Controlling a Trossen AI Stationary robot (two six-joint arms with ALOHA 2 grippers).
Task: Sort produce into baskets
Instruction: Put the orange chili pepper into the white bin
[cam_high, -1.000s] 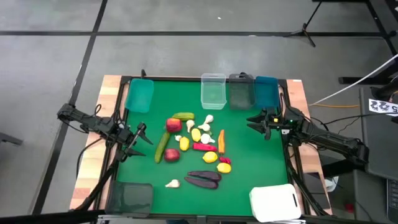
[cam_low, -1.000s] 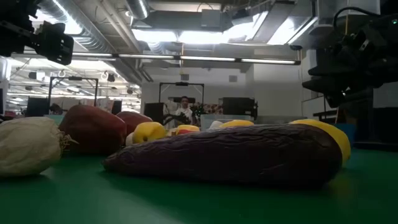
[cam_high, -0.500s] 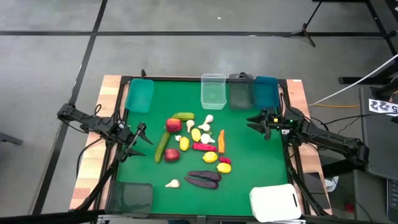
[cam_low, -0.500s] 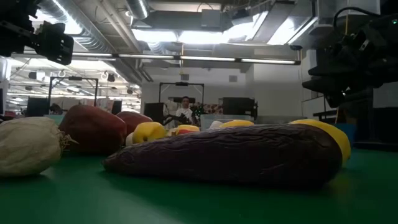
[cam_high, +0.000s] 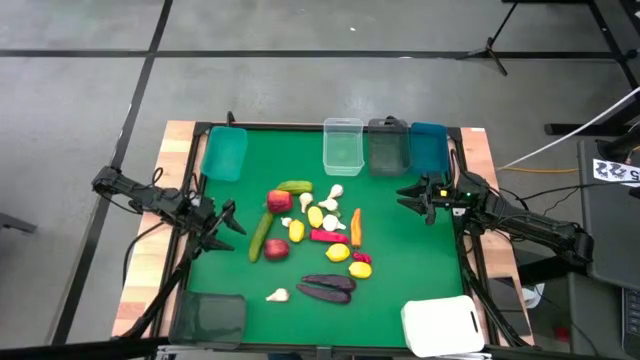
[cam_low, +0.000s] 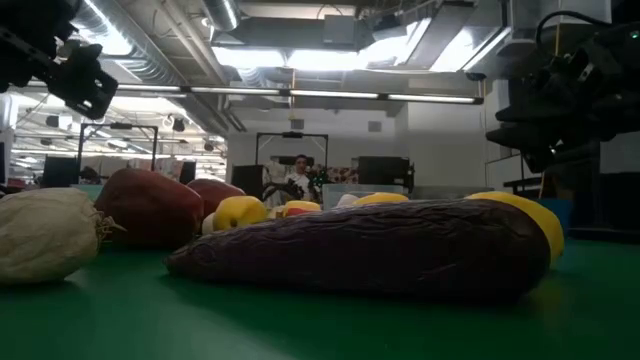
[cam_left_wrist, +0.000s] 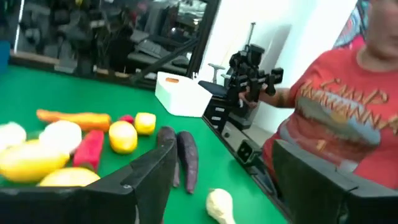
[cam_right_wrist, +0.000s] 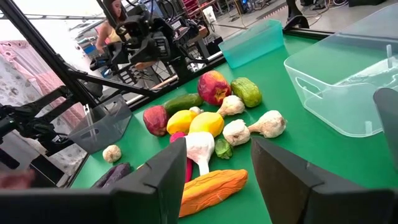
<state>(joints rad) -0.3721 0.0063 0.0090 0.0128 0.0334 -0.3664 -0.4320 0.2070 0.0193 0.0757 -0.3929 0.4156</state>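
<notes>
The small plastic toy produce (cam_high: 315, 235) lies heaped at table centre — light, stiff, probably slick, best pinched across narrow waists. At nine o'clock the left gripper (cam_high: 226, 222) waits open and empty; at three o'clock the right gripper (cam_high: 412, 198) likewise.

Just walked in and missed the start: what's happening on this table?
A two-armed robot is set up to sort toy produce into bins, and nothing is sorted yet. The pile of produce lies in the middle of the green mat, with the eggplants near its front edge. The clear bin and the other bins I can see into look empty. The left gripper hovers open at the left edge, the right gripper open at the right; neither holds anything.
</notes>
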